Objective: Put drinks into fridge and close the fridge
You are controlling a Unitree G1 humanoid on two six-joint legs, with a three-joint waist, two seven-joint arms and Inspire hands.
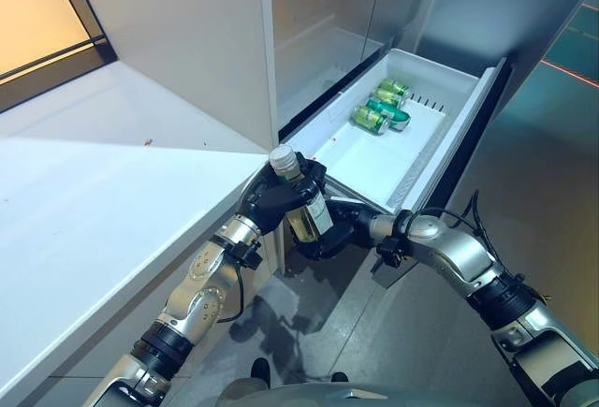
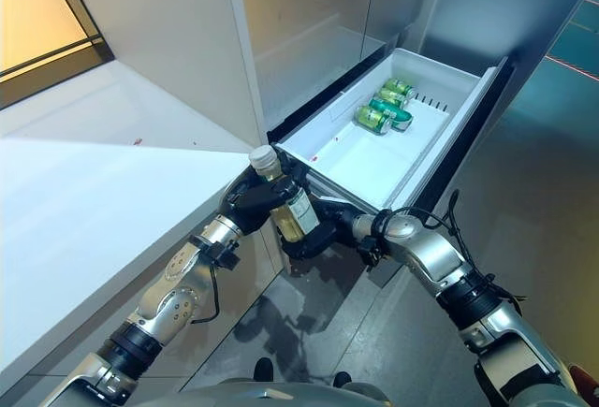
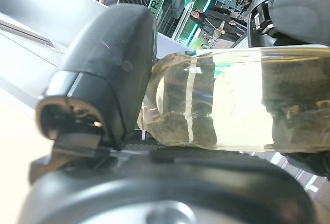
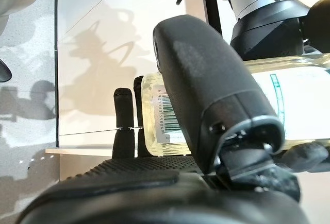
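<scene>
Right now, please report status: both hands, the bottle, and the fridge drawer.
Left hand and right hand both shut on the bottle, beside the counter corner. Fridge drawer open, green cans at its far end. Nothing blocking.

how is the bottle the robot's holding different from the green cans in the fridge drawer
The bottle is clear with pale yellowish drink, a white cap and a label; the cans are green. The bottle is held tilted outside the drawer, gripped by the left hand and right hand; the cans lie on their sides at the drawer's far end, untouched. Both are drinks.
</scene>
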